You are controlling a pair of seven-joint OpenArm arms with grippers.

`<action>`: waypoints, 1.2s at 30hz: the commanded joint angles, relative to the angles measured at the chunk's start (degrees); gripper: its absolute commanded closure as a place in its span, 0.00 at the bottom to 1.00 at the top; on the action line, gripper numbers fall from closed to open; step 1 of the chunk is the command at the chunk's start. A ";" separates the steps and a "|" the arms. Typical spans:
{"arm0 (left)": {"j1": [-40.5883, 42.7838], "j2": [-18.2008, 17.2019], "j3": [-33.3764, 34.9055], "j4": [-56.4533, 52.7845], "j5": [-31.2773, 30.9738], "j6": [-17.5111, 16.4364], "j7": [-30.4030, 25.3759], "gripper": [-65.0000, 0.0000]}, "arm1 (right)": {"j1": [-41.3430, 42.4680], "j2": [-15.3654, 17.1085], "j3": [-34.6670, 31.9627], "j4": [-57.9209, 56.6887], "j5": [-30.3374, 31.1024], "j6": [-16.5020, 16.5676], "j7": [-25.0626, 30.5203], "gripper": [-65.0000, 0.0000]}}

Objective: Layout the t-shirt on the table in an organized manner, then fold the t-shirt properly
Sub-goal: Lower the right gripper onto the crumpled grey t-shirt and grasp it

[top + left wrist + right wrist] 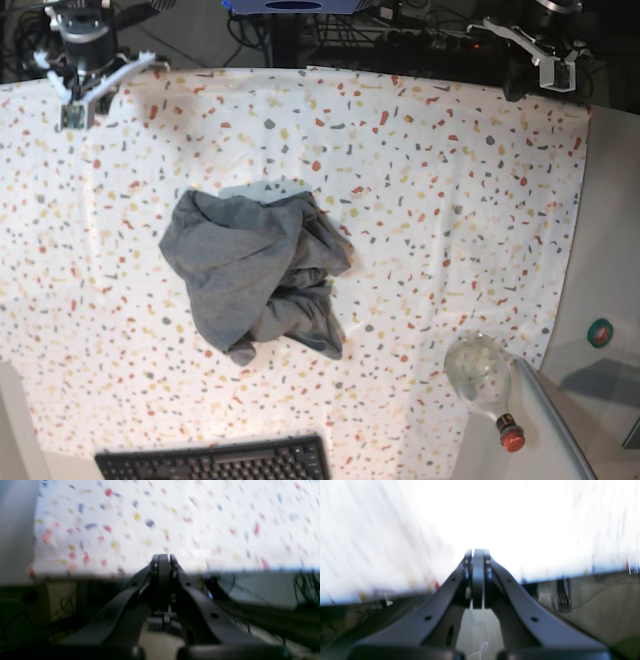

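With the left gripper (163, 557) and right gripper (478, 552) both pinched closed on nothing at the far edge, the t-shirt (258, 270) lay crumpled mid-table (450, 180), where a blind grab risked catching several layers.

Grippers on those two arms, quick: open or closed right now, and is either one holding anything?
Left gripper: closed, holding nothing.
Right gripper: closed, holding nothing.

Black tapered fingers (163, 562) with screw holes; white brackets on arms.
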 commanded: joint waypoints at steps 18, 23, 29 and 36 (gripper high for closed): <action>-14.05 14.49 -13.50 9.85 -0.23 -0.07 23.18 0.60 | 54.09 -4.24 -22.63 -26.73 -15.13 -8.23 -17.04 0.50; -12.12 14.49 -16.93 9.59 -0.23 -0.07 23.18 0.60 | 62.09 -4.77 -25.71 -40.62 -15.13 -12.01 -12.65 0.49; -11.94 14.49 -20.27 9.41 -0.23 -0.07 23.18 0.60 | 67.01 -5.03 -26.41 -49.50 -15.04 -13.33 -11.50 0.48; -12.91 14.58 -19.57 9.33 -0.23 -0.07 23.18 0.60 | 64.73 -5.74 -26.59 -42.82 -15.04 -11.92 -16.08 0.48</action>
